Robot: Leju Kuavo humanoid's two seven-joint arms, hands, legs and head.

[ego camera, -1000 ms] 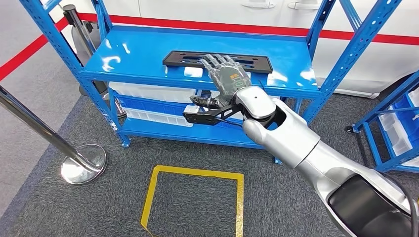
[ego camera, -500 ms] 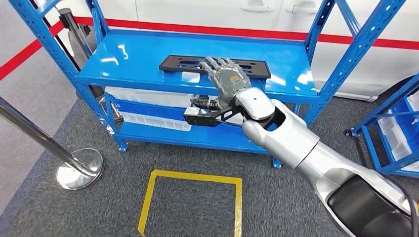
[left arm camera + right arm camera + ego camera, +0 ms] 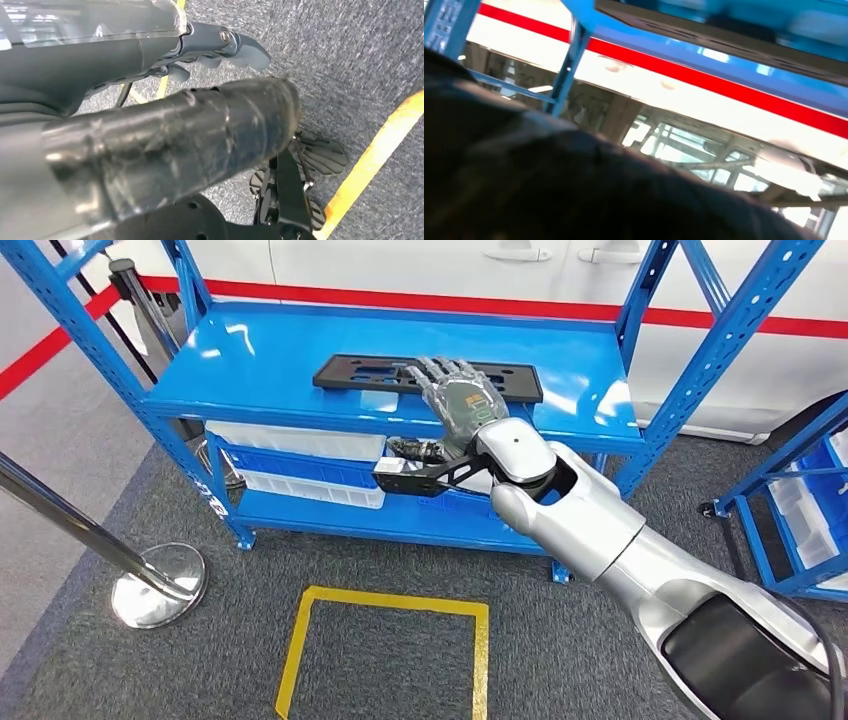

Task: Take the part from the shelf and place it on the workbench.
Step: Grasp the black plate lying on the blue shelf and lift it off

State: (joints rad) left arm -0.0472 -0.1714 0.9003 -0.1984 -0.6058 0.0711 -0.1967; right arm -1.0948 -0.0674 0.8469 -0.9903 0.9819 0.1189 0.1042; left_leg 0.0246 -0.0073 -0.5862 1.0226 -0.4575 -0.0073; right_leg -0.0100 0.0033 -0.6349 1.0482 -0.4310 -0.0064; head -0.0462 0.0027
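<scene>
The right hand (image 3: 458, 400) hovers flat with fingers spread over the black part (image 3: 425, 377), hiding its middle. The part lies near the shelf's (image 3: 260, 360) front edge. The left hand is open and empty.

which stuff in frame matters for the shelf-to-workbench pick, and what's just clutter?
Task-relevant:
- black flat part on the top shelf board
- blue shelf holding it
- right hand, fingers extended over the part

Just around:
- chrome stanchion on the carpet
- yellow floor marking
- white bins on the lower shelf
- second blue rack to the side
</scene>
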